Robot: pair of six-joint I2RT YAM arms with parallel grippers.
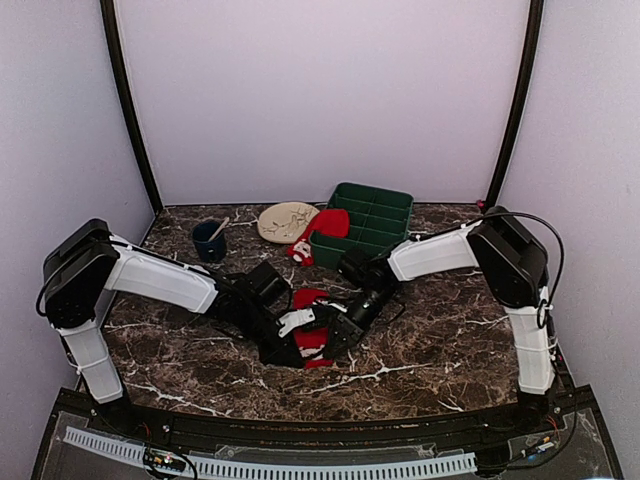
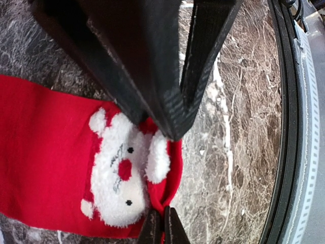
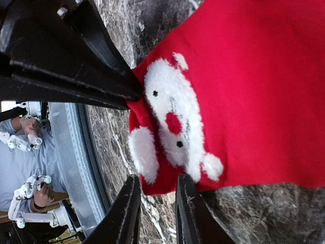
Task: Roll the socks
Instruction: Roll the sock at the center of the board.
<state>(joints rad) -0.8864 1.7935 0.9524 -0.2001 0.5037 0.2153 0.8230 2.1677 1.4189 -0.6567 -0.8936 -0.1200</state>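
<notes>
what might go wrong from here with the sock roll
1. The left gripper pinches only the very edge of the sock, so the fabric may slip free.
2. The right gripper sits close beside it at the same end; they might collide.
3. The second sock lies against the green tray; grabbing it may shift the tray.

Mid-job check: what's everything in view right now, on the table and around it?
Santa sock: one, bright red with a white face, mid-table
second sock: one, bright red, white end, at the tray's left edge
tray: one, green, divided, back right of centre
plate: one, cream, left of the tray
cup: one, dark blue, stick inside, back left
table: one, dark marble
person: one, striped shirt, beyond the near edge
left gripper: black, shut on the Santa sock's edge
right gripper: black, slightly open at that edge
</notes>
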